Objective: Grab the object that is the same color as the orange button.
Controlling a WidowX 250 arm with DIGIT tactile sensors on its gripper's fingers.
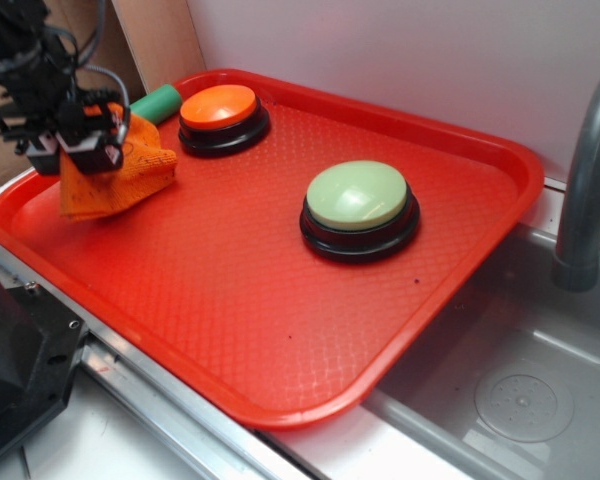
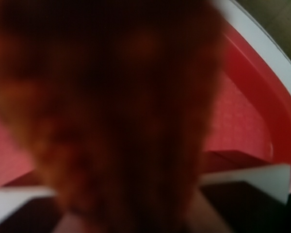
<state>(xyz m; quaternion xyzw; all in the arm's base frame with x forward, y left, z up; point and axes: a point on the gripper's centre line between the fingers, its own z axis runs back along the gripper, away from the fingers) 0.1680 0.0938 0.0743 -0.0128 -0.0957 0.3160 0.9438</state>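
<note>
An orange woven cloth point(image 1: 120, 175) hangs bunched at the back left corner of the red tray point(image 1: 280, 330), its lower folds close above the tray floor. My gripper point(image 1: 92, 148) is shut on its top. In the wrist view the cloth point(image 2: 106, 111) fills most of the picture as a dark orange blur and leaves my fingers showing at the lower left and right. The orange button point(image 1: 220, 110) stands on its black base just right of the cloth, apart from it.
A larger pale-green-topped button point(image 1: 360, 205) sits mid-tray to the right. A green cylinder point(image 1: 155, 103) lies at the tray's back edge behind the cloth. A grey faucet point(image 1: 585, 190) and a sink basin point(image 1: 510, 390) are at right.
</note>
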